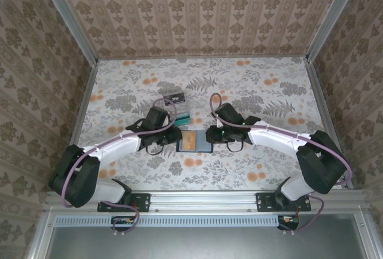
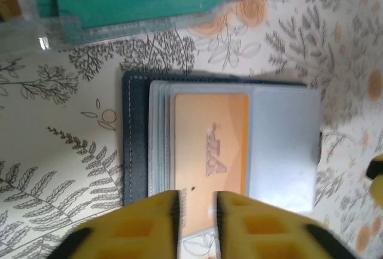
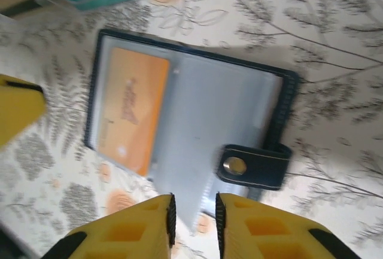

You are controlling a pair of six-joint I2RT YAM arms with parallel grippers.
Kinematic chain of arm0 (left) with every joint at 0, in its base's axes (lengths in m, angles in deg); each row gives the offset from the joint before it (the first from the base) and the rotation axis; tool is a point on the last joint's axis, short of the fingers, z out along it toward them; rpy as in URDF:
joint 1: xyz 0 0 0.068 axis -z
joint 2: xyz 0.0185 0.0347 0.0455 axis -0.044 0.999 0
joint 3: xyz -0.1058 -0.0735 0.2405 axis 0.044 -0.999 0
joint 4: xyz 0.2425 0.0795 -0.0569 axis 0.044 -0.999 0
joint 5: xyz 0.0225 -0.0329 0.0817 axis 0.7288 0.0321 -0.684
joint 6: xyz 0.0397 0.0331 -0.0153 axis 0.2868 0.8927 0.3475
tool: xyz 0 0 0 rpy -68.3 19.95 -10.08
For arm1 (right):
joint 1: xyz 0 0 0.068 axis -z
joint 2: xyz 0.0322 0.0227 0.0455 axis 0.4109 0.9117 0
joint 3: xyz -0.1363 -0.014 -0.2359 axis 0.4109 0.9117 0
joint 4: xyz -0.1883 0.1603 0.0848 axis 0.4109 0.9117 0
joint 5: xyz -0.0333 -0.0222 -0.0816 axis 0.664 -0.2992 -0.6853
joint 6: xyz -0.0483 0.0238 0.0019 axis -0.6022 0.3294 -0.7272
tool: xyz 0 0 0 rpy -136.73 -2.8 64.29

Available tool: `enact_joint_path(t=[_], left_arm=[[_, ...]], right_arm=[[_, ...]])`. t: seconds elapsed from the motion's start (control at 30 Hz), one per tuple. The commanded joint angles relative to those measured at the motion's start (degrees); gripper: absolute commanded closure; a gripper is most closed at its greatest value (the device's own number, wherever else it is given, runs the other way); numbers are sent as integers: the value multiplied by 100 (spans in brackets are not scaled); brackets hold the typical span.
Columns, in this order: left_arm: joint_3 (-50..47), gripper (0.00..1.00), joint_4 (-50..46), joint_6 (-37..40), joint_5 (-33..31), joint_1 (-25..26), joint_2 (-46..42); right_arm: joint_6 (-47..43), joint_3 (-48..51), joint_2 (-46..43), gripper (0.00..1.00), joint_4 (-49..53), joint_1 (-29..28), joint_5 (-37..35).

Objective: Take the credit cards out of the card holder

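3 wallpapered walls (image 1: 197, 8) are boxing in the table (image 1: 251, 169). Floral cloth (image 1: 119, 91) is covering it, aluminium rail (image 1: 203, 198) is running along near edge, light is falling evenly.

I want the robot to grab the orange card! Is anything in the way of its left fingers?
No loose thing lies between the left gripper and the orange card. The card only sits tucked inside the open card holder, right by the fingertips.

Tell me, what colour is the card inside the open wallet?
Orange-tan. The credit card shows best in the left wrist view.
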Motion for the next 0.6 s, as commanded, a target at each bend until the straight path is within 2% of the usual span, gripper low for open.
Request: enact_joint_path(t=[0.0,0.17,0.3,0.57], left_arm=[[-113,83,148,148,233,-63,114],[-124,88,390,174,387,-112,447],[-122,88,542,94,417,-103,678],[-214,88,570,-67,349,-27,874]], right_arm=[[478,-167,296,76,-511,14,665],[956,-218,796,80,-1059,25,1116],[1169,-201,1165,83,-1324,23,1257],[1375,-248,1583,83,-1637,33,1467]])
